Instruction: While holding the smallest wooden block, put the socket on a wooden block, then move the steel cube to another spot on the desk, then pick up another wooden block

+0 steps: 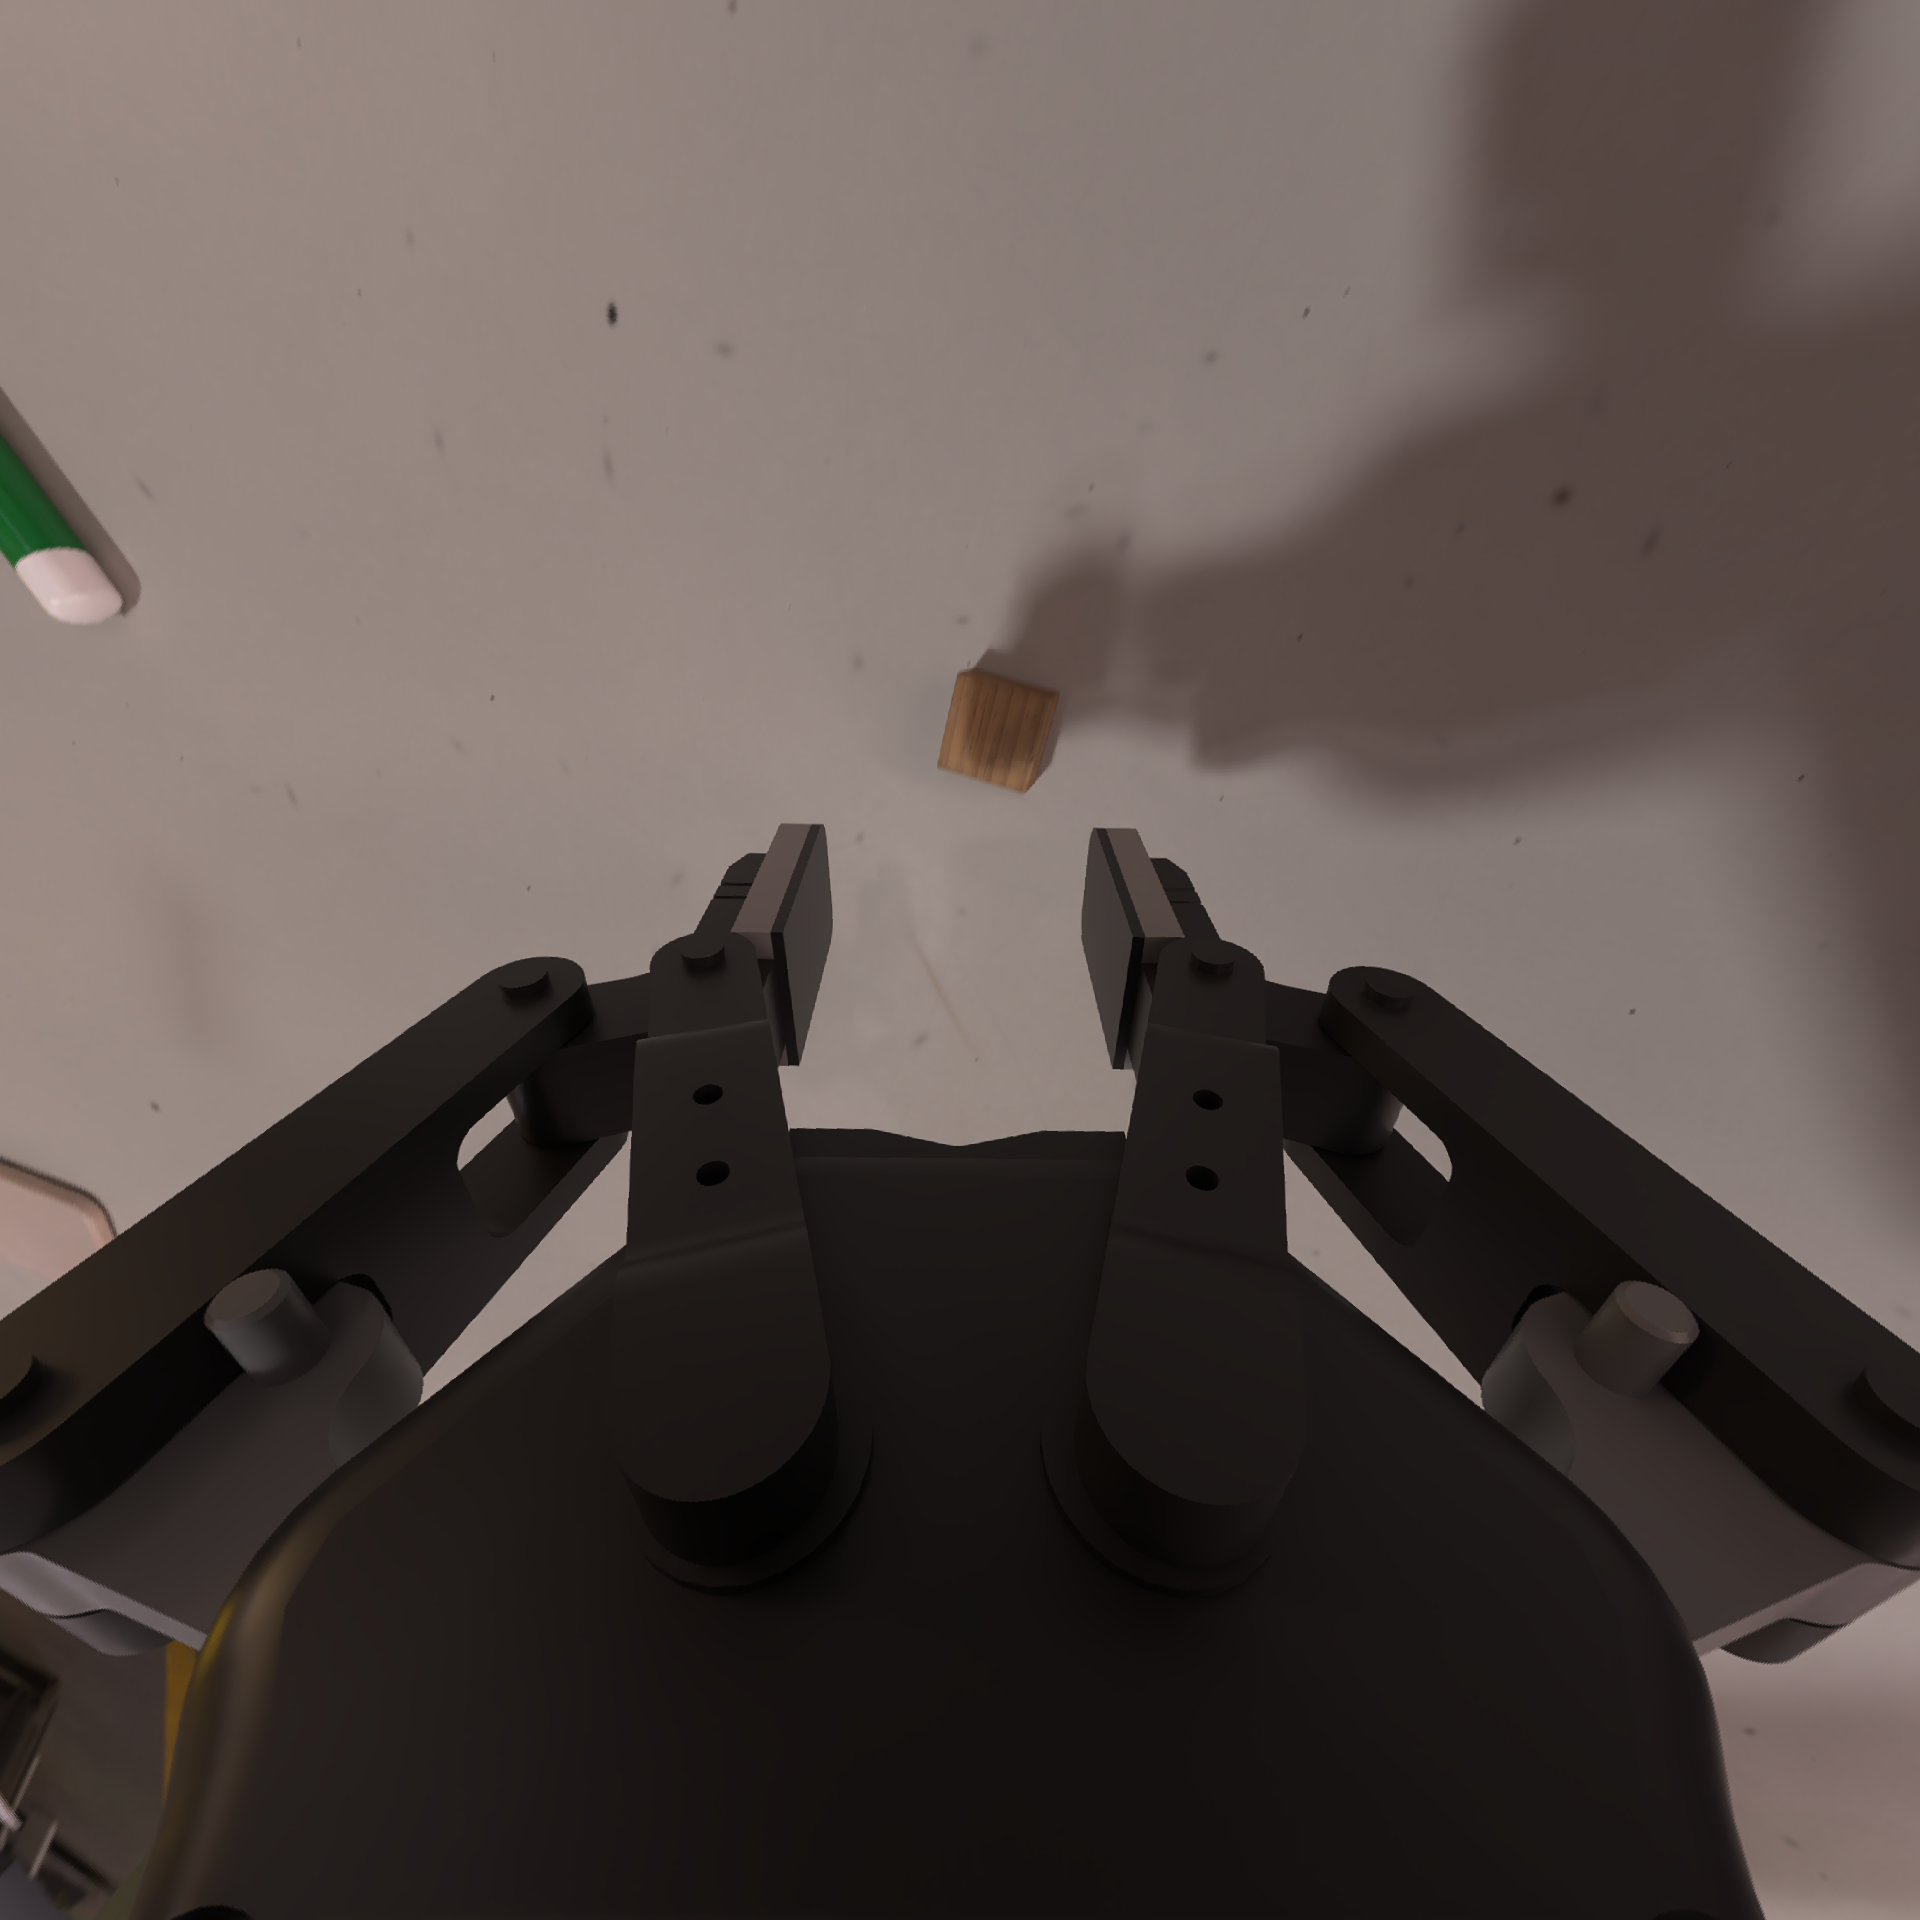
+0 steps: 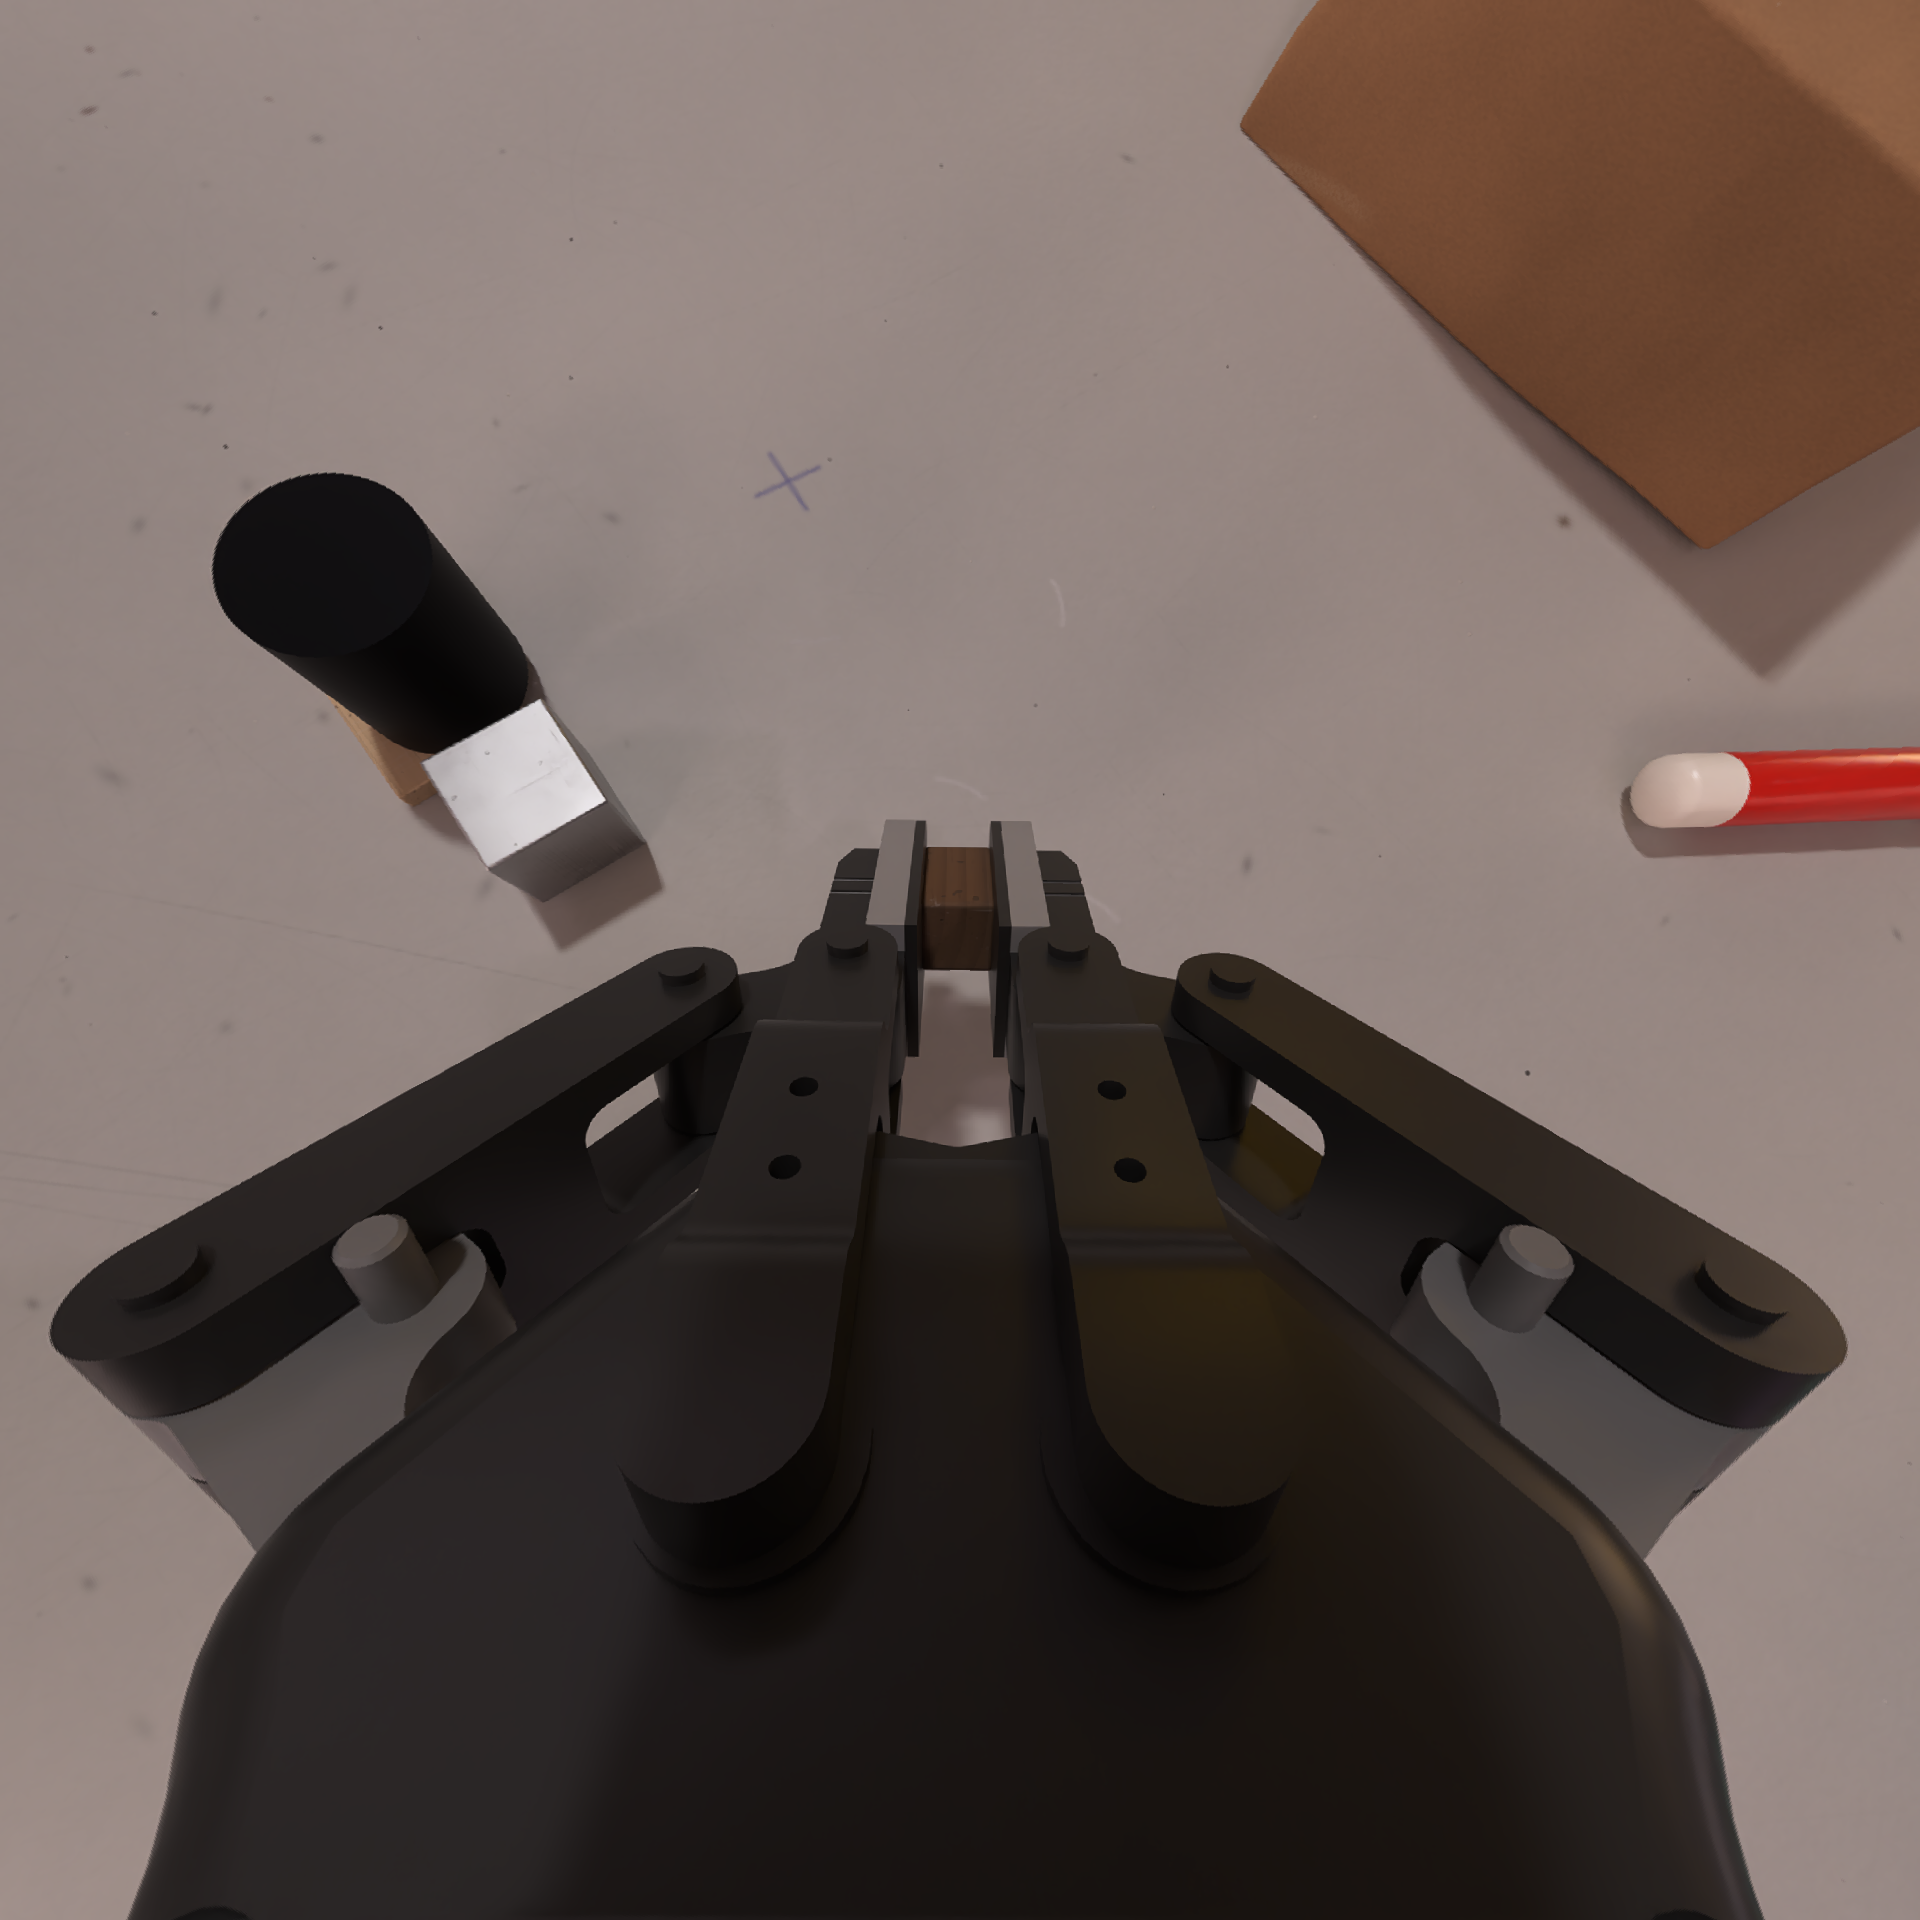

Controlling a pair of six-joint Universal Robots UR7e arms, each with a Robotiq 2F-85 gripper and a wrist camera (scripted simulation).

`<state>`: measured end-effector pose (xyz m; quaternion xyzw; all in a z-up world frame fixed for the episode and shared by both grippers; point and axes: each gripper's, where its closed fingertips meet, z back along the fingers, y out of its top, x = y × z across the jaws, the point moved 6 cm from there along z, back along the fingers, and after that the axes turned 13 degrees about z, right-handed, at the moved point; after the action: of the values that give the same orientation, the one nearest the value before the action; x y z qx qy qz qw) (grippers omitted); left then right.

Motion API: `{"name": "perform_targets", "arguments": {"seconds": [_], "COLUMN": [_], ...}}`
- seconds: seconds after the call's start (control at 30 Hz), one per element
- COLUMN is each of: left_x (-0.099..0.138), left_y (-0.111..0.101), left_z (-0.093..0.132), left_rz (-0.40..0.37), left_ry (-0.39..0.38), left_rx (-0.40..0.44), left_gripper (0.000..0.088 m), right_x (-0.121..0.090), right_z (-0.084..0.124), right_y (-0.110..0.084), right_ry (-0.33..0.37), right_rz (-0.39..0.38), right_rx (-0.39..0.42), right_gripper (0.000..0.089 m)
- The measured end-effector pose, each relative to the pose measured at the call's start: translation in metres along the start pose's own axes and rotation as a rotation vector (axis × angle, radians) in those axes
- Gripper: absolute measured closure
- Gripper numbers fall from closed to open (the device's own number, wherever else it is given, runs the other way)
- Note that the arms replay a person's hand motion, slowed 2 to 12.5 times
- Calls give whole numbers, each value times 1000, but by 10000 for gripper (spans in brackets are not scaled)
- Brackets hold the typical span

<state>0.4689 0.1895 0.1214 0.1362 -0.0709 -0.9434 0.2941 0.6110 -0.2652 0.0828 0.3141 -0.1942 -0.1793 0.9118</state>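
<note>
In the right wrist view my right gripper (image 2: 957, 868) is shut on a small dark wooden block (image 2: 956, 906) and holds it above the desk. At the left a black cylindrical socket (image 2: 364, 615) stands on a light wooden block (image 2: 384, 764), of which only a corner shows. A steel cube (image 2: 530, 798) stands right against that block, in front of it. In the left wrist view my left gripper (image 1: 956, 883) is open and empty above the desk. A light wooden block (image 1: 997, 729) lies on the desk just beyond its fingertips, slightly right of centre.
A large brown box (image 2: 1642, 239) stands at the upper right of the right wrist view, and a red marker with a white cap (image 2: 1766, 788) lies at the right edge. A green marker with a white cap (image 1: 52, 540) lies at the left edge of the left wrist view.
</note>
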Motion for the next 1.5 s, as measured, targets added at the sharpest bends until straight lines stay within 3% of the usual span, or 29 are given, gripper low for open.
{"name": "perform_targets", "arguments": {"seconds": [0.6,1.03,1.5], "left_x": [9,-3,-1], "left_y": [36,26,16], "left_z": [-10,-20,-36], "left_rz": [44,10,-101], "left_ry": [-20,17,-92], "left_rx": [127,49,6], "left_gripper": [424,409,455], "right_x": [0,0,1], "right_z": [0,0,0], "right_y": [0,-1,-1], "right_ry": [-1,2,3], "right_rz": [-3,-3,-4], "right_rx": [0,3,5], "right_gripper": [787,787,787]}}
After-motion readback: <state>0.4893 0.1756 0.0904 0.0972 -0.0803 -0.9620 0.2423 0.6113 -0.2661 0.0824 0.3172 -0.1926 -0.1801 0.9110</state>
